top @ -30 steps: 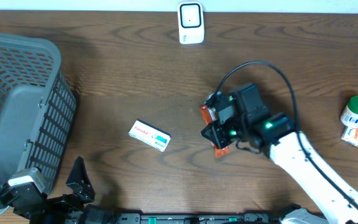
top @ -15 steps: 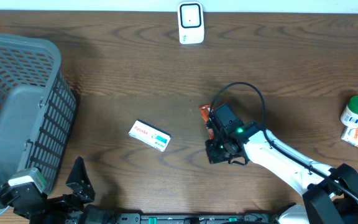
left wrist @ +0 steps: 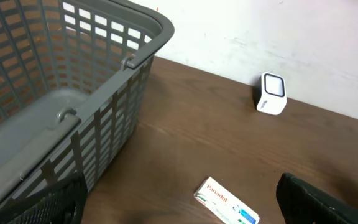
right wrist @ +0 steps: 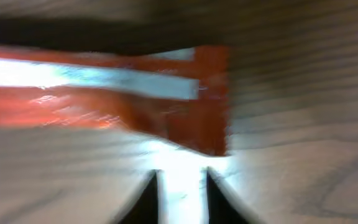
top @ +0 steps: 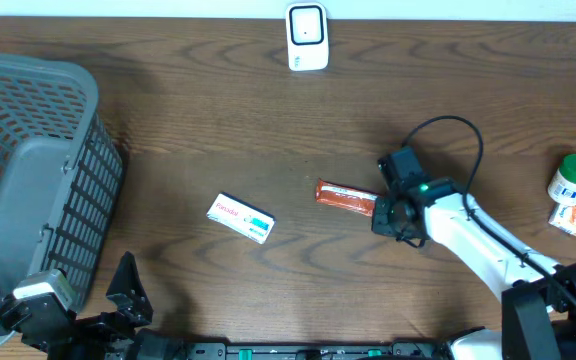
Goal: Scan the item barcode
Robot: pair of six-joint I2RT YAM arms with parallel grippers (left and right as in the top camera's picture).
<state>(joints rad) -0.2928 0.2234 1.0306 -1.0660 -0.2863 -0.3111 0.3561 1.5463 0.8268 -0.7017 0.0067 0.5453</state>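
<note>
Overhead, the orange-red foil snack wrapper [top: 344, 197] is now lying flat on the brown wooden table [top: 218, 120], no longer lifted. The right gripper [top: 378, 208] is parting slightly at its end, probably releasing it, well apart from the white scanner [top: 307, 37].

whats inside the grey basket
The basket shows only a bare grey floor and mesh walls, no item in view. Its left side runs out of the overhead frame, and the near wall covers some floor in the left wrist view.
</note>
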